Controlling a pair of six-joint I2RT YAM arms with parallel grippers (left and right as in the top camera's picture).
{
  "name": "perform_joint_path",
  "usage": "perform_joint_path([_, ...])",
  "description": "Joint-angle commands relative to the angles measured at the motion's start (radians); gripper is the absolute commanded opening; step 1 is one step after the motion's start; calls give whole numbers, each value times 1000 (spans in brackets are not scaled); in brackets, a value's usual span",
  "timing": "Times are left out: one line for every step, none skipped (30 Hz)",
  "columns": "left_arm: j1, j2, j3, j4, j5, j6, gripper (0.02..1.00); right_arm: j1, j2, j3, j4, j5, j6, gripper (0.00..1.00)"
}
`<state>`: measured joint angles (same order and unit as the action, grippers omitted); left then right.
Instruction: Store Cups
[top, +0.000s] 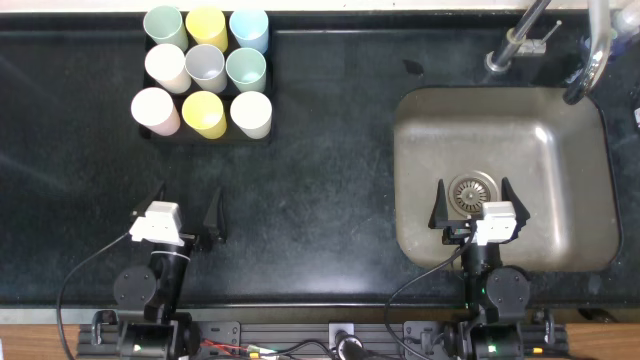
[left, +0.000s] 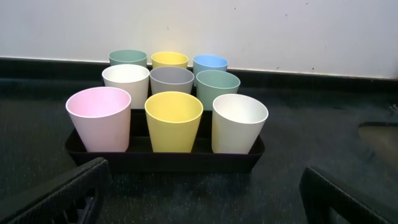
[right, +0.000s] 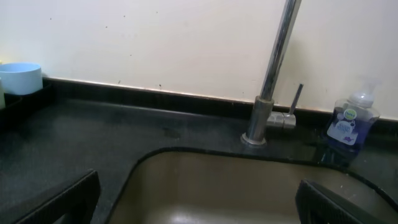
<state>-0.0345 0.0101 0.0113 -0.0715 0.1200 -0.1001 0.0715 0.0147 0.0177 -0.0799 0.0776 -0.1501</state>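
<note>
**Nine Cups Racked, Both Claws Waiting Open**

Looking down on a dark speckled stone worktop (top: 330, 150). Finding the black rectangular plastic tray (left: 165, 162) at eleven o'clock on it, near the back wall. Counting nine tapered plastic cups inside, all upright with mouths up, packed three by three.

Reading the tray as a dial from above:
- placing the grey plastic cup (top: 206, 65) at the hub
- placing the pale pink plastic cup (top: 155, 110) at seven o'clock
- placing the yellow plastic cup (top: 203, 113) at six o'clock
- placing the light blue plastic cup (top: 249, 28) at one o'clock

Seeing the left gripper (top: 188, 208) at seven o'clock on the worktop, facing the tray but well apart from it, fingers spread wide and gripping nothing. Seeing the right gripper (top: 474, 197) at four o'clock, above the drain of the stainless steel sink (top: 550, 170), likewise spread wide and carrying nothing. Noting the chrome tap (right: 273, 68) at one o'clock.

Judging the storing step as done or all but done, going by nine cups standing in the tray. Probably needing no further pick.

Alternatively, for nesting the cups or carrying the tray off: needing the left gripper to travel toward twelve o'clock. Then lining up squarely on a front cup's wall or the tray's near wall. Then closing gently, avoiding nudging the tightly packed neighbours.
</note>
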Motion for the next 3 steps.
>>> perform_joint_path([7, -7, -3, -2, 3, 14, 1000, -6, -11, -13, 6, -7, 8, 996])
perform_joint_path([7, -7, -3, -1, 3, 14, 1000, -6, -11, -13, 6, -7, 8, 998])
perform_joint_path([7, -8, -3, -1, 3, 14, 998, -6, -11, -13, 6, -7, 8, 998])
